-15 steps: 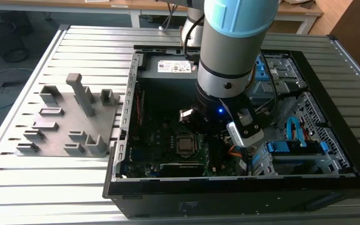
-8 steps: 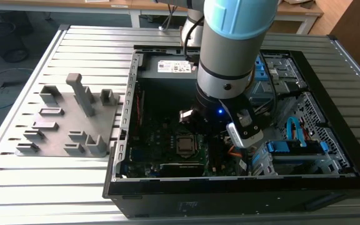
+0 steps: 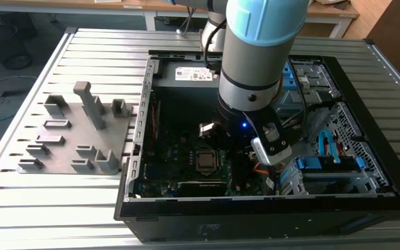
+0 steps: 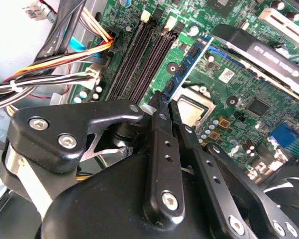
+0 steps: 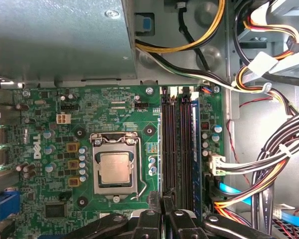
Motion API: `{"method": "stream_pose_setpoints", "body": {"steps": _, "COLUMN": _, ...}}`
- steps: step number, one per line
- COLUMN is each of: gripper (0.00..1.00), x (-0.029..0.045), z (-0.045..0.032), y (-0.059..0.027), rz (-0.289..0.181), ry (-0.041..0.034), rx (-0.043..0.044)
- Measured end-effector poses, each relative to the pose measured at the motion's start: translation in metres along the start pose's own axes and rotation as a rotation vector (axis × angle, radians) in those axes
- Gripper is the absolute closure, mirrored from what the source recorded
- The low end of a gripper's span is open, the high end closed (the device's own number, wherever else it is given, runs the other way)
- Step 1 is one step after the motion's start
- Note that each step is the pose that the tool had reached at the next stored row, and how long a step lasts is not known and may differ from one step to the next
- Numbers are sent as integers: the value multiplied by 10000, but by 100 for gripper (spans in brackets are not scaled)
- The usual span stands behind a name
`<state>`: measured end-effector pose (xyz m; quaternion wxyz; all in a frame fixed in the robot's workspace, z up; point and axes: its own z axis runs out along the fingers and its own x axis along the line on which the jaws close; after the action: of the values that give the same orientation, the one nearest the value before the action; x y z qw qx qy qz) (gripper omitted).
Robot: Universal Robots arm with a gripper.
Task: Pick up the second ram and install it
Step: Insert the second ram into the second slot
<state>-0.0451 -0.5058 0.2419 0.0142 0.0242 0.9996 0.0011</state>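
Your fingers are pinched together, holding the second ram, just above the motherboard. The second ram is not yet seated in the slot row beside the processor socket.

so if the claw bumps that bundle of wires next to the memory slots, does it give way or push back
Probably gives way: the wire bundle hangs in loose curves, so it looks floppy. A white tie binds strands, so they would likely shift together. Some end in a white plug on the board; a hard shove might tug it.
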Motion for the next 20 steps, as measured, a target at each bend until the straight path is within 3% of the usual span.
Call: {"method": "stream_pose_setpoints", "body": {"steps": 20, "gripper": 86, "x": 2, "z": 60, "y": 0, "rz": 0, "ry": 0, "rx": 0}}
